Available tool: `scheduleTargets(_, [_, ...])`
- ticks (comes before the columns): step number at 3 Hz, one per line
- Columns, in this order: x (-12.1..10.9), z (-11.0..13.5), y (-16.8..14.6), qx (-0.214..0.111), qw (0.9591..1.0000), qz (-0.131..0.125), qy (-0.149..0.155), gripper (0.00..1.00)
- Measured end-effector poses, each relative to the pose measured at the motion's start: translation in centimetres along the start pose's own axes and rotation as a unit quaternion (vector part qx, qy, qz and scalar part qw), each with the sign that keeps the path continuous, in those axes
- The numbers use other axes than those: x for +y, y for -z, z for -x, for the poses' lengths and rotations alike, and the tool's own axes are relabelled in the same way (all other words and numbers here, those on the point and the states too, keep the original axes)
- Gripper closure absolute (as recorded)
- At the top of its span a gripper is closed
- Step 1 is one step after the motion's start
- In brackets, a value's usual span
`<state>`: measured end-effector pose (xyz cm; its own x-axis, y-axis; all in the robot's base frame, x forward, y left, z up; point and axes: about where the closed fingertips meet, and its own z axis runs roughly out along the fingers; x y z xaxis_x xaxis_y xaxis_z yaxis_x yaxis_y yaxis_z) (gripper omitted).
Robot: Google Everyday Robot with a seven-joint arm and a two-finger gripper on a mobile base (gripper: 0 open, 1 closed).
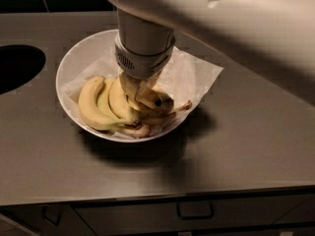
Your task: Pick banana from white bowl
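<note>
The white bowl (74, 58) sits on the grey counter, lined with crinkled white paper (194, 75). A bunch of curved yellow bananas (101, 104) lies in its left front part. The single banana (152, 100) lies just right of the bunch, its dark brown tip pointing right; its stem is hidden behind my wrist. My gripper (138, 92) reaches down into the bowl from the big white arm (142, 43). Its fingers are partly open around the single banana, which still rests low in the bowl.
A dark round opening (17, 65) is cut into the counter at the left. The counter's front edge (157, 193) runs along the bottom, with drawers and a handle (195, 213) below. Brown stems (138, 130) of the bunch lie at the bowl's front.
</note>
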<state>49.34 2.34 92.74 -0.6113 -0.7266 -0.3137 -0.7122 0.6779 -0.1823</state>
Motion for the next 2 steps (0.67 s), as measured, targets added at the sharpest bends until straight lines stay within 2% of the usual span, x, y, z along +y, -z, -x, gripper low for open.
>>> scheduleTargets(1, [0.01, 0.01, 0.00, 0.000, 1.0000, 0.000, 0.000, 0.74])
scheduleTargets(2, [0.39, 0.17, -0.67, 0.005, 0.9999, 0.011, 0.004, 0.63])
